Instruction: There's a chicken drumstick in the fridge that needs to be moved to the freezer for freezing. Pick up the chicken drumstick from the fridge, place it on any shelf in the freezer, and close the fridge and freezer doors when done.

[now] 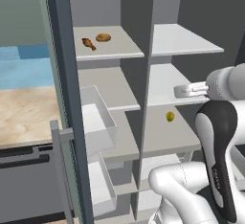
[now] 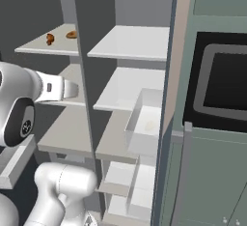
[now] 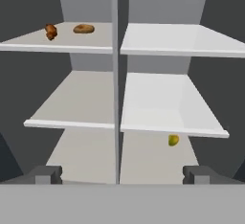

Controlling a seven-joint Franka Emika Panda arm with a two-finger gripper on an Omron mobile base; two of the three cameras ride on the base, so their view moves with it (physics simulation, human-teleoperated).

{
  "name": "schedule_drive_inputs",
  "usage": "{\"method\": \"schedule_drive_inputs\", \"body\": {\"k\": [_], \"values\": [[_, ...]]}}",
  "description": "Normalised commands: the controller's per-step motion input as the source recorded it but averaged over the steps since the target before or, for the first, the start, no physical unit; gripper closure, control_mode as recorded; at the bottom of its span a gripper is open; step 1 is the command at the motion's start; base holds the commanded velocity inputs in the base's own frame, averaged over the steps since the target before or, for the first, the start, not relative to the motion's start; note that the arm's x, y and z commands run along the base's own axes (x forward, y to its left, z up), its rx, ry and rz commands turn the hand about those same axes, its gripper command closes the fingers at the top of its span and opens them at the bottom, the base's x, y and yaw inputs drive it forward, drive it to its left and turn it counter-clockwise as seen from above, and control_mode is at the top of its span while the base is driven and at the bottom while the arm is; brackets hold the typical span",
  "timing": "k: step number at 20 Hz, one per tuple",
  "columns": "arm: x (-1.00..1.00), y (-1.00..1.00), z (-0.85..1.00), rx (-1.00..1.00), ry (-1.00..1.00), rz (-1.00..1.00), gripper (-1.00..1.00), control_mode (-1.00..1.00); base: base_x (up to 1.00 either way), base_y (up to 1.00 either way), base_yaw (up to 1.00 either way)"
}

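drumstick point(image 3: 50, 31) — top shelf, w/ bun point(image 3: 83, 28)

You see a golden-brown bun point(image 1: 103, 37) on a shelf, upper left of the frame. A small yellow-green fruit point(image 1: 169, 117) lies right of center. A pale counter point(image 1: 24, 113) runs along the left edge.

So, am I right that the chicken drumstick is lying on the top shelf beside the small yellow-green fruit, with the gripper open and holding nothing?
Not quite. On the top shelf the chicken drumstick lies beside the round golden-brown bun; the yellow-green fruit sits on a lower shelf in the other compartment, as the hand view shows. The gripper is indeed open and empty.
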Motion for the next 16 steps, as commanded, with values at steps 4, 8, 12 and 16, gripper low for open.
{"method": "schedule_drive_inputs", "body": {"k": [4, 8, 12, 16], "values": [[0.0, 0.0, 0.0, 0.0, 0.0, 0.0, -1.0, 1.0, -0.56, 0.0, -0.01], [0.0, 0.0, 0.0, 0.0, 0.0, 0.0, -1.0, 1.0, -0.76, 0.02, -0.05], [0.0, 0.0, 0.0, 0.0, 0.0, 0.0, -1.0, 1.0, -0.63, 0.16, -0.06], [0.0, 0.0, 0.0, 0.0, 0.0, 0.0, -1.0, 1.0, -0.1, 0.25, -0.04]]}}
